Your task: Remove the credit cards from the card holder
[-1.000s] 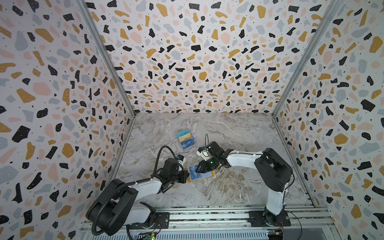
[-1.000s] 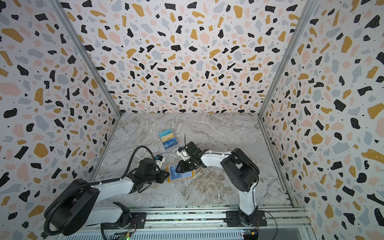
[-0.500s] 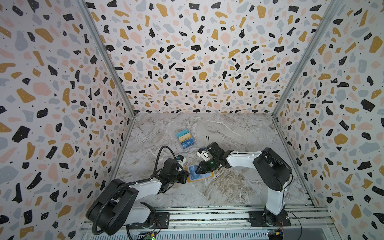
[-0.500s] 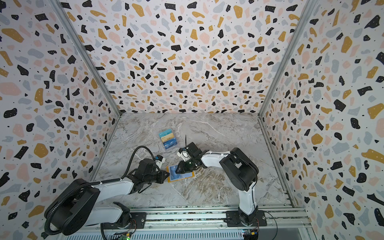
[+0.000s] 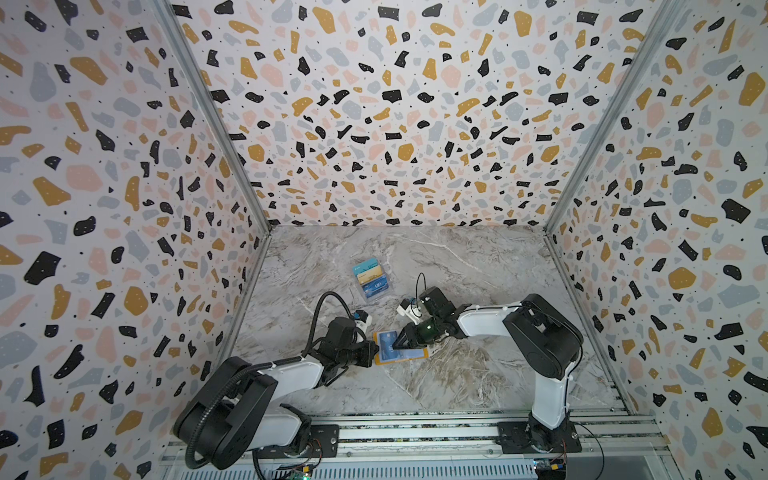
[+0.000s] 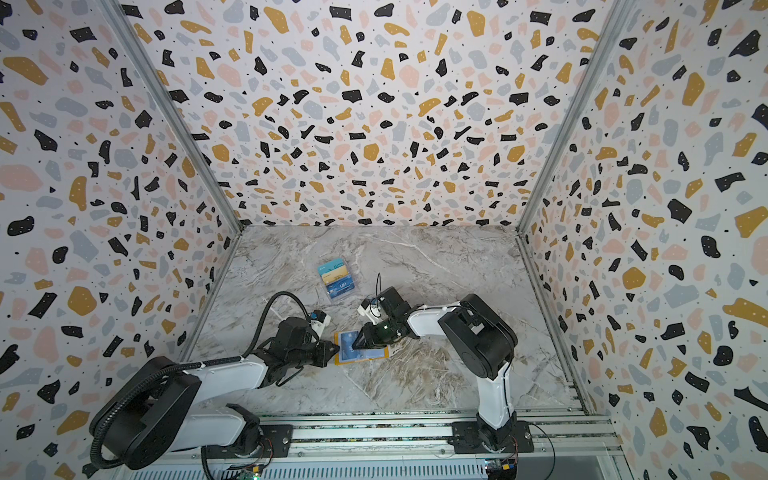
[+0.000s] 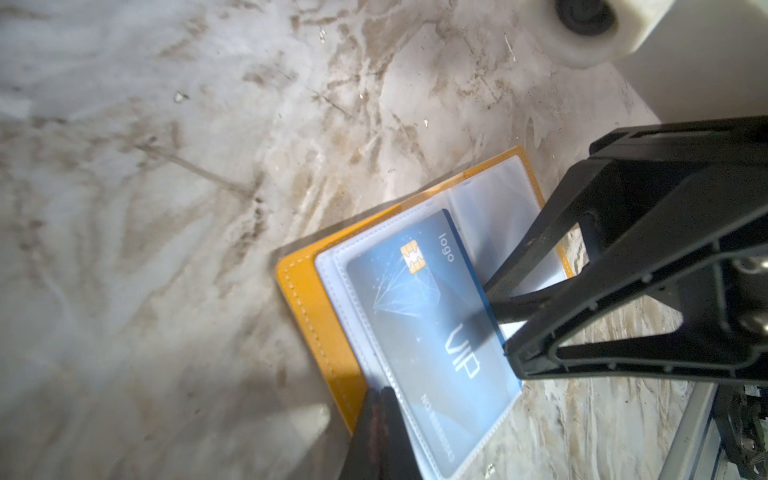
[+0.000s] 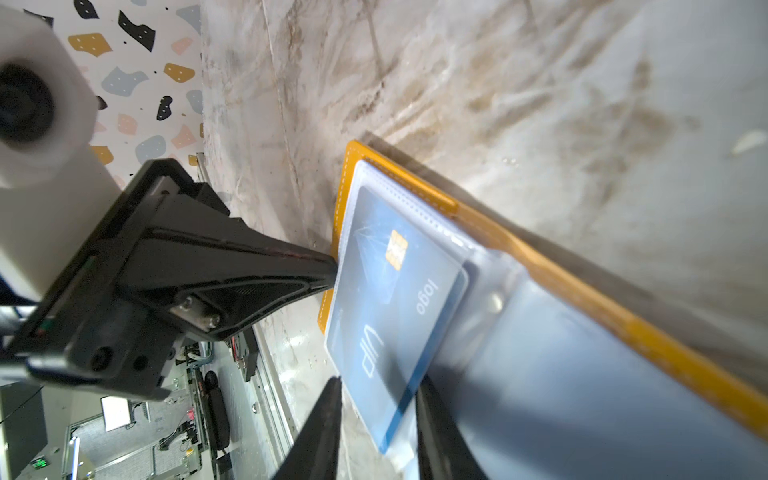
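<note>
One blue card (image 7: 432, 316) sits in a sleeve (image 7: 498, 208) of the open holder (image 7: 316, 316), flat on the bench (image 5: 457, 270). Left claw (image 7: 382, 399), pressed together, pins the holder's edge; right claw (image 8: 379, 380), spread, straddles the card's free edge. Thin, stiff, likely slick: pinch that edge squarely.

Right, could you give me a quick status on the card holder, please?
Left gripper shut, tip on holder edge. Right gripper open, astride VIP card edge. Card not yet out. Box stands apart.
</note>
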Motion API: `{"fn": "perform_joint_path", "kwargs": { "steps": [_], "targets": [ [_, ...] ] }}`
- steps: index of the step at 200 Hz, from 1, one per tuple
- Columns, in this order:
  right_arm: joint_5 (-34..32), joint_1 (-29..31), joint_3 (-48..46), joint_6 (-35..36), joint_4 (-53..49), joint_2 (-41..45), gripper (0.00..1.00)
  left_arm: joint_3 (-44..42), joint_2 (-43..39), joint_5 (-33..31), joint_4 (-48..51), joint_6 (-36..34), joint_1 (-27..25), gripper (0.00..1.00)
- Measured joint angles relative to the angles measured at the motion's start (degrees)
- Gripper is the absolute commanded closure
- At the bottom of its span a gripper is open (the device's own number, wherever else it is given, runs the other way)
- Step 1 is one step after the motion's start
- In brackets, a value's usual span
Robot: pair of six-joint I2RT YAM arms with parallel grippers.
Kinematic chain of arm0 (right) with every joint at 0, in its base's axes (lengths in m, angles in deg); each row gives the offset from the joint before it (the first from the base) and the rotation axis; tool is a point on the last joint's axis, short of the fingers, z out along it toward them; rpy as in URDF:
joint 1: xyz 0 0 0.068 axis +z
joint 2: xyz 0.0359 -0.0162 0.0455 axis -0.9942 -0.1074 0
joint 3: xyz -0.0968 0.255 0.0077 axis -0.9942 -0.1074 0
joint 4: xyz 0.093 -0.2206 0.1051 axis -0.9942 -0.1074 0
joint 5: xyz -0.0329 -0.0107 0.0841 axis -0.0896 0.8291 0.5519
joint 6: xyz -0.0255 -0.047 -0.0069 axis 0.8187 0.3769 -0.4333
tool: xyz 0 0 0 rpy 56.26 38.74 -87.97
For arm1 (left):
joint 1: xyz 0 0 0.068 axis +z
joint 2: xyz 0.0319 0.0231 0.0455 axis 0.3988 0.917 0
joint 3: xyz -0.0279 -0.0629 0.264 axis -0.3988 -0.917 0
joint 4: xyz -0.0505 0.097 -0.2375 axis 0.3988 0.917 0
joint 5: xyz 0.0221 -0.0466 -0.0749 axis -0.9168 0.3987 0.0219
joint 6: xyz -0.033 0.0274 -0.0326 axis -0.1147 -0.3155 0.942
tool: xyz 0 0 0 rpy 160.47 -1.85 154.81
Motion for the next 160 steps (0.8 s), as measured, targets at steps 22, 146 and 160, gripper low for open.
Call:
{"fn": "perform_joint_path", "kwargs": {
  "steps": [22, 146, 160],
  "targets": [
    [1.8, -0.3, -0.9, -1.0, 2.3, 0.0, 0.71, 0.0, 0.2, 0.0, -0.2, 0.0, 0.0, 1.0],
    [5.5, -0.6, -2.0, -4.7, 9.4, 0.7, 0.69, 0.0, 0.3, 0.0, -0.5, 0.0, 0.0, 1.0],
    [5.5, -0.5, -2.0, -5.1, 9.9, 0.7, 0.69, 0.0, 0.3, 0.0, -0.5, 0.0, 0.0, 1.0]
  ]
}}
